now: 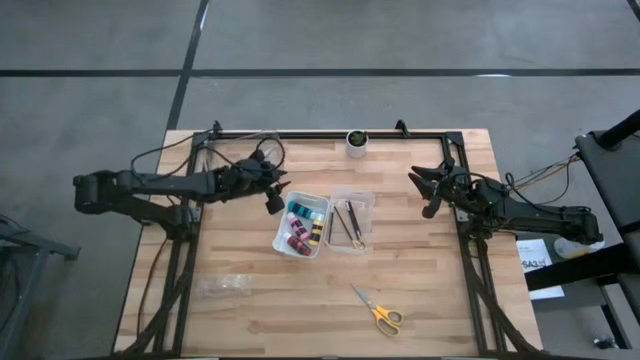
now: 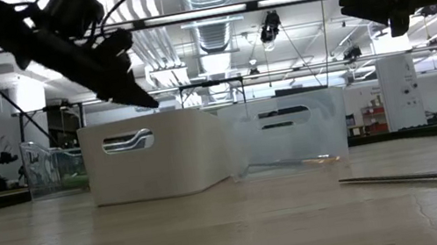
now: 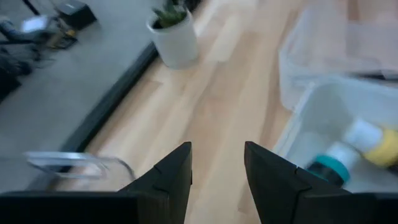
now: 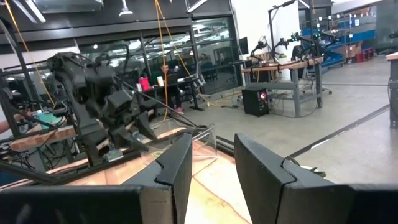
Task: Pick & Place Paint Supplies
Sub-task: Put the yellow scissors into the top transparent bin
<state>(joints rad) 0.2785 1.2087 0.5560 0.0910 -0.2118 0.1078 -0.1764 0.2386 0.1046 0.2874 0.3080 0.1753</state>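
Quick count, top-down: 2 bins mid desk (image 1: 250,300), side by side — 1 white bin (image 1: 283,238), 1 clear bin (image 1: 363,198). White bin: approx 4 paint bottles (image 1: 301,227), packed tight, exact no. hard to call. Clear bin: 2 thin dark brushes (image 1: 337,222), plus what looks like 1 more slim item beside them, can't ID. On the bare desk: 1 pair of scissors (image 1: 378,311), yellow handles. 1 clear plastic piece (image 1: 224,288) near the left edge. 1 white potted plant (image 1: 356,142) at the far edge. Arms: 2, so 2 grippers — left gripper (image 1: 274,200), right gripper (image 1: 428,196).
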